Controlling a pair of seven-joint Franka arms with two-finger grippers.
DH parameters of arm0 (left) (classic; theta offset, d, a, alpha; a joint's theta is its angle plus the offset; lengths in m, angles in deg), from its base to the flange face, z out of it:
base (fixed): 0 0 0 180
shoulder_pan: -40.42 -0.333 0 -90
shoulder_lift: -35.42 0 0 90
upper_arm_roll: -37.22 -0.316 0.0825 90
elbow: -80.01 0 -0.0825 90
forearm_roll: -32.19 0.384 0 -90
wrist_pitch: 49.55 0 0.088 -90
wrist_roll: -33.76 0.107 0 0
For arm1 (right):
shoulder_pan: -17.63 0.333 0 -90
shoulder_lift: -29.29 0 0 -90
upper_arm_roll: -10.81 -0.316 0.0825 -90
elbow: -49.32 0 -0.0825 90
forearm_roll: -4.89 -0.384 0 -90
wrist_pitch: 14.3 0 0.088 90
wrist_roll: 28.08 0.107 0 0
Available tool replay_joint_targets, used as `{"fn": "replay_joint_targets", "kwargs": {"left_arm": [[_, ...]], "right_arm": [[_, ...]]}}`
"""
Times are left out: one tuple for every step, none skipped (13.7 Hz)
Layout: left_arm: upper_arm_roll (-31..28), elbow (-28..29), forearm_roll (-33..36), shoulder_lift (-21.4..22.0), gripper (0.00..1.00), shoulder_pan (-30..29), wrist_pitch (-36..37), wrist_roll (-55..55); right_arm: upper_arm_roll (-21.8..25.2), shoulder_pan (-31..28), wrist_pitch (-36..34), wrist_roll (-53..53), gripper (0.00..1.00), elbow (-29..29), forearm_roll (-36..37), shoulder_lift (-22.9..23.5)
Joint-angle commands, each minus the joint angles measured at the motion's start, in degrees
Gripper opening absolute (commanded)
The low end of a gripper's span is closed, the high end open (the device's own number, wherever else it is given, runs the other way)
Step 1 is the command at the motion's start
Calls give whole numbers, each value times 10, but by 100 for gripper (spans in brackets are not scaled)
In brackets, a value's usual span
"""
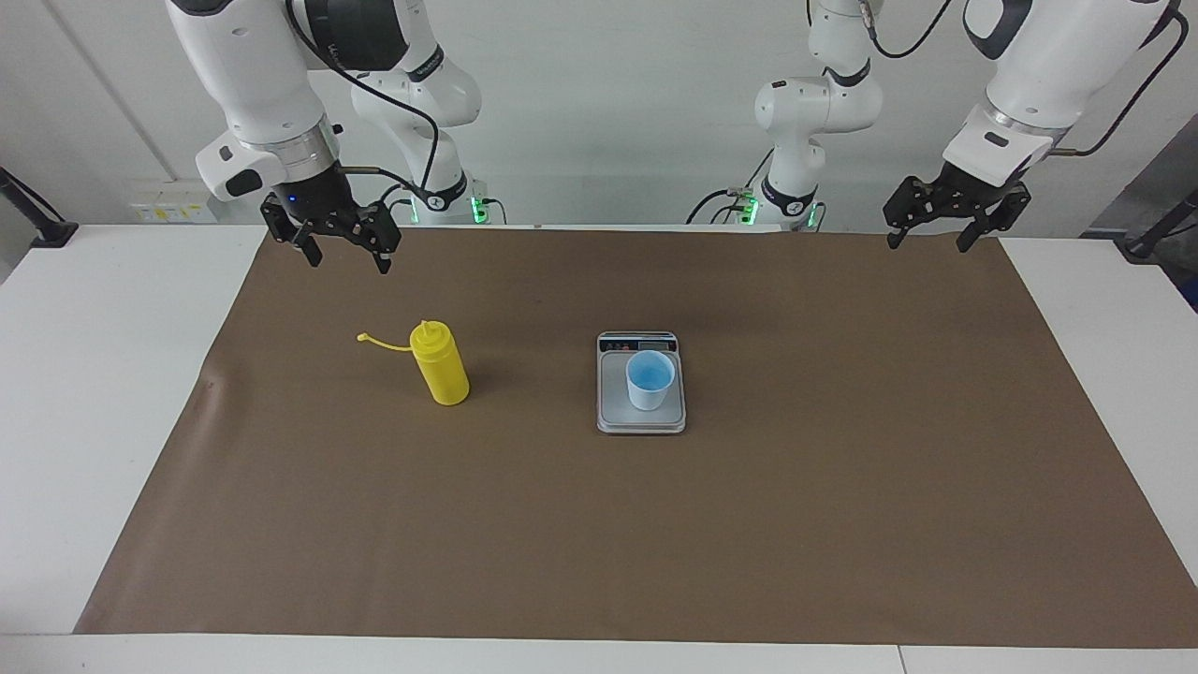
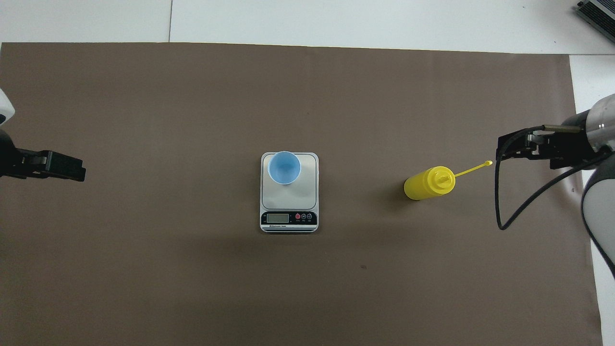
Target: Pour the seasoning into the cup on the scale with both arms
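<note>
The yellow squeeze bottle (image 1: 440, 365) stands upright on the brown mat toward the right arm's end, its cap strap sticking out sideways; it also shows in the overhead view (image 2: 426, 183). The light blue cup (image 1: 650, 379) (image 2: 284, 167) stands upright on the scale (image 1: 641, 418) (image 2: 300, 192) at the mat's middle, display strip on the edge nearer the robots. My right gripper (image 1: 348, 265) (image 2: 503, 149) hangs open and empty in the air over the mat, near the strap's tip. My left gripper (image 1: 927, 245) (image 2: 77, 172) hangs open and empty over the mat's edge at the left arm's end.
A brown paper mat (image 1: 842, 487) covers most of the white table (image 1: 112, 309). A black cable loops down from the right arm's wrist (image 2: 502, 211). A dark device sits at the table's corner (image 2: 598, 12).
</note>
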Motion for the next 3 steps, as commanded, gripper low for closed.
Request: {"fn": "replay_joint_targets", "kwargs": {"left_arm": [[3, 15, 8, 15, 100, -7, 1, 9], [3, 15, 8, 15, 100, -7, 1, 9], [3, 15, 8, 15, 100, -7, 1, 9]], "right_arm": [[-3, -1, 4, 5, 100, -19, 14, -15], [-3, -1, 4, 5, 100, -19, 14, -15], [-3, -1, 4, 5, 100, -19, 14, -15]]}}
